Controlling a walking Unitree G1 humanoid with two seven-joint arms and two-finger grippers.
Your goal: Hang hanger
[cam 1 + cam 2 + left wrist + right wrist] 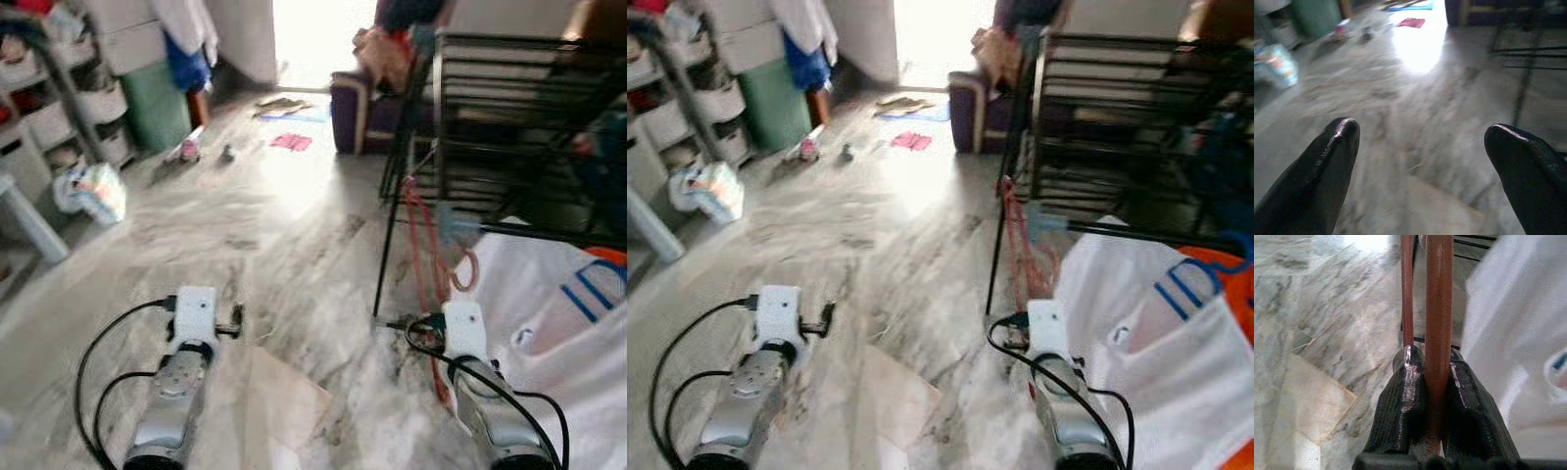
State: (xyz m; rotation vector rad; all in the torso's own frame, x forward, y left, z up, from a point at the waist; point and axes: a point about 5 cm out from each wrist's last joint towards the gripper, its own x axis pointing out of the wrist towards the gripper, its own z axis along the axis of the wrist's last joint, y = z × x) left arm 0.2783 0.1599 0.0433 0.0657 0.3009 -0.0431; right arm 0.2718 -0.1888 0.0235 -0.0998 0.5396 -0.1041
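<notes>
The right tool [1431, 396] is clamped on the red hanger [1439, 308], carried low; the rack [509, 127] stands just ahead. Left tool [1420, 161] gapes, empty. Hanging is yet to come.

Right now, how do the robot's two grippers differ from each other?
The left gripper has its black fingers spread wide apart with nothing between them, over bare marble floor. The right gripper has its fingers pressed shut on a reddish-brown hanger, next to the black drying rack and a white garment. Both share the same two long black fingers.
</notes>
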